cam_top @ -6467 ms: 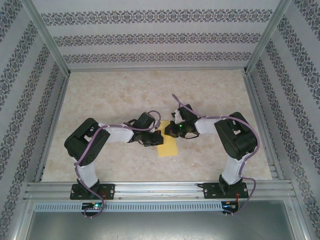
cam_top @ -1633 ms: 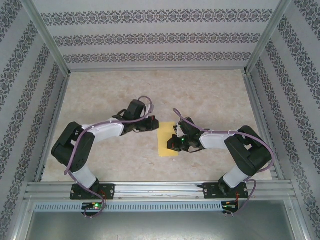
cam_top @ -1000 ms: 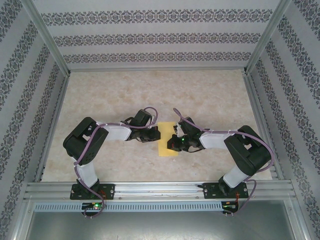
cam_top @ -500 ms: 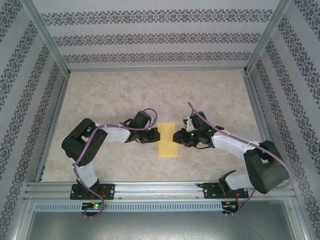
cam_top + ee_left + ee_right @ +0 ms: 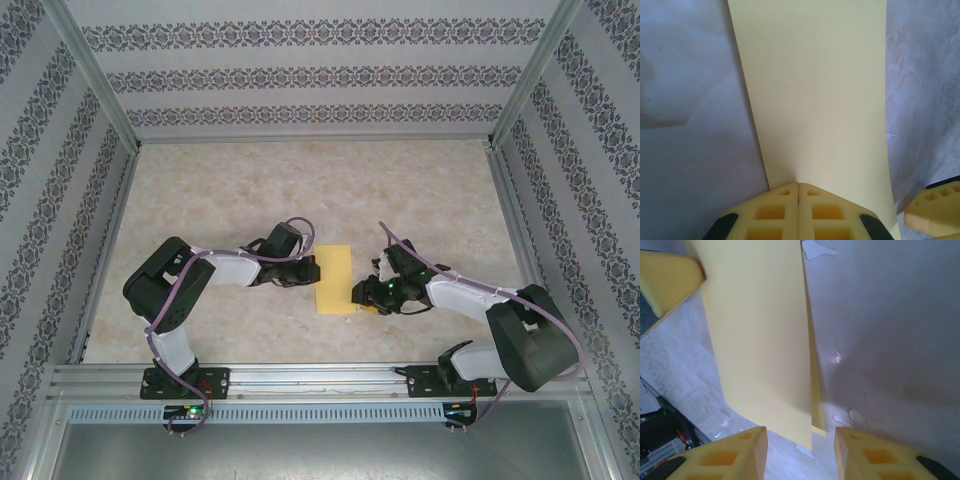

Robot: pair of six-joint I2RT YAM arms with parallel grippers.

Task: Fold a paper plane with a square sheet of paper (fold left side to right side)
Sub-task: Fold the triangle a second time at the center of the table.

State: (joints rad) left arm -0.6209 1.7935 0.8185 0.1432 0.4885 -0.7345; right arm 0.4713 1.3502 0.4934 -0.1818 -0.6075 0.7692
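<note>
Square sheet of paper (image 5: 334, 280), folded narrow, mid-counter (image 5: 220, 190) with room beyond; left claw (image 5: 310, 270) pressed together on it, right claw (image 5: 361, 297) spread.

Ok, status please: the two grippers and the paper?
Left gripper shut, tips at the paper edge. Right gripper open at its near corner. Paper folded narrow, lying on table.

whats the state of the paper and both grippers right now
square sheet of paper: folded in half into a narrow rectangle, lying flat, free edges slightly offset
left gripper: shut, tips at the paper's left edge
right gripper: open, fingers either side of the paper's near right corner
</note>
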